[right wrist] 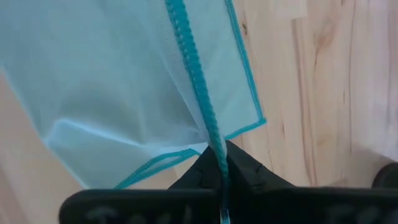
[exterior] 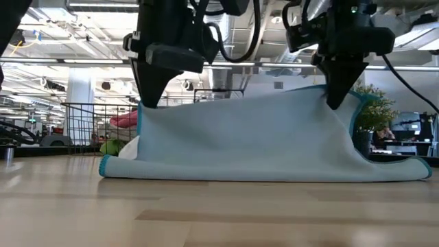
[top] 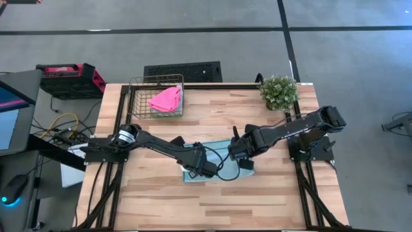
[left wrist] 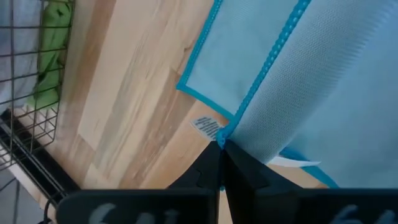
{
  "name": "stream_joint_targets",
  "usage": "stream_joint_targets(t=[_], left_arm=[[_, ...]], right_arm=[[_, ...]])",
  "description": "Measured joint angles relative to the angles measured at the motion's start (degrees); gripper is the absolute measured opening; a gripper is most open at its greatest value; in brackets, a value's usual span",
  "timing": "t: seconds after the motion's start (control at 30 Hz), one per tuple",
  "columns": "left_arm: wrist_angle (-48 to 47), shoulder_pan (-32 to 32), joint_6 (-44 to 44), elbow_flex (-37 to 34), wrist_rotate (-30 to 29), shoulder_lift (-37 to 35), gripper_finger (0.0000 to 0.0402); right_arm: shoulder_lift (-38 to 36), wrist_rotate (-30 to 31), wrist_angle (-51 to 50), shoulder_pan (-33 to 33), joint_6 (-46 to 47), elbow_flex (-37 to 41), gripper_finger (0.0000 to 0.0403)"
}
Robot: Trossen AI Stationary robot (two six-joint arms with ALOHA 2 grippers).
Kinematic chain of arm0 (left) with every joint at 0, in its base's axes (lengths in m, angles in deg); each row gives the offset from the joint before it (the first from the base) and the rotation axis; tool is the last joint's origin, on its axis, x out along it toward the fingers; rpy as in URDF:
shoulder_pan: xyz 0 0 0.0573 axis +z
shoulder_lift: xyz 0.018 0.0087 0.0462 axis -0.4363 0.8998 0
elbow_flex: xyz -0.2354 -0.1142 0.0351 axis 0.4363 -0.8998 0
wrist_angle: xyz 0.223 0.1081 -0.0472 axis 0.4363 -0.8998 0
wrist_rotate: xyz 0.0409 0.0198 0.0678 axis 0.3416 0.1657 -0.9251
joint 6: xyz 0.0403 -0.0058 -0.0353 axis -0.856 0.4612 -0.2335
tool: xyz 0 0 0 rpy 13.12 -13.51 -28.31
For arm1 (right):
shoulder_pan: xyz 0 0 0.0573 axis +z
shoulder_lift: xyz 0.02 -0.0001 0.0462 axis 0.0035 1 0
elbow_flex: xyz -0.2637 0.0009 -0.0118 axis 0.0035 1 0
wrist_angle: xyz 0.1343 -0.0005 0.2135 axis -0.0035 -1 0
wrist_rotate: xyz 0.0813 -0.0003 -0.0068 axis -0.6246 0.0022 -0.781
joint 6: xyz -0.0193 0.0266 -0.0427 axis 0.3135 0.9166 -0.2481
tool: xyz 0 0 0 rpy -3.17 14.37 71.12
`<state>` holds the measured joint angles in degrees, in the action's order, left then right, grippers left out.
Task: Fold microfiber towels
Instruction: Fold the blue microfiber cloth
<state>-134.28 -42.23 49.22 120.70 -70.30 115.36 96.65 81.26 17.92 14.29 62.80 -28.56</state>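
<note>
L gripper (exterior: pixel 152 103) is clamped on the upper edge of the light teal-blue towel (exterior: pixel 254 140), at centre-left of the low view; R gripper (exterior: pixel 337 103) pinches the same edge at upper right. Between them the edge hangs nearly level, lifted off the table (exterior: pixel 219 213), while the cloth's lower part still lies on the wood, one teal-trimmed corner at far left, another at far right.

L wrist view shows what the others don't: fingers (left wrist: pixel 239 165) closed on the stitched border, w/ a small white tag (left wrist: pixel 205 124) just beside the pinch. R wrist view shows its fingers (right wrist: pixel 245 168) shut on the braided hem, a lower layer of towel spread flat beneath.

High view hides part of the cloth under both arms at frame centre; a sizeable pale patch stays visible. It also shows the wire basket (top: pixel 136 96) at upper left holding the hot pink towel (top: pixel 165 99), prob. w/ a grey cloth beside it, and the potted plant (top: pixel 279 91) at upper right. Green towel (left wrist: pixel 53 50) shows through the basket wires in L wrist view.
</note>
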Motion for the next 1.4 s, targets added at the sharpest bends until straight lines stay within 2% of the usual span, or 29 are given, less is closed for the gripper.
stream_joint_targets(t=[0.23, 0.53, 0.7, 0.87, 1.0, 1.17, 1.4], left_arm=[[1.2, 1.4, -2.4, -0.2, -0.4, 0.0, 0.0044], [1.1, 3.5, -3.3, -0.1, -0.7, 0.0, 0.0114], [-2.6, 2.2, -3.0, 1.8, -1.6, -0.4, 0.0123], [-2.7, -1.9, -0.7, 2.7, -2.1, -5.0, 0.0122], [-2.6, -5.1, 3.2, 2.7, -2.1, -8.5, 0.0121], [-2.6, -7.9, 7.0, 2.7, -2.7, -11.8, 0.0121], [-2.6, -9.2, 10.2, 2.7, -2.7, -13.4, 0.0121]], right_arm=[[0.0, 0.2, 0.5, -0.8, 0.0, 0.0, 0.0064], [0.0, -0.1, 0.4, -1.9, -0.1, 0.0, 0.0145], [-1.5, -6.5, -0.1, 1.0, -4.6, 0.0, 0.0173], [-3.9, -8.2, 2.9, 10.0, -11.6, 0.7, 0.0183], [-4.0, -8.5, 9.9, 16.0, -14.8, 5.4, 0.0181], [-3.8, -9.5, 18.9, 16.5, -12.1, 12.9, 0.0174], [-3.8, -10.4, 24.2, 16.3, -9.9, 19.0, 0.0167]])
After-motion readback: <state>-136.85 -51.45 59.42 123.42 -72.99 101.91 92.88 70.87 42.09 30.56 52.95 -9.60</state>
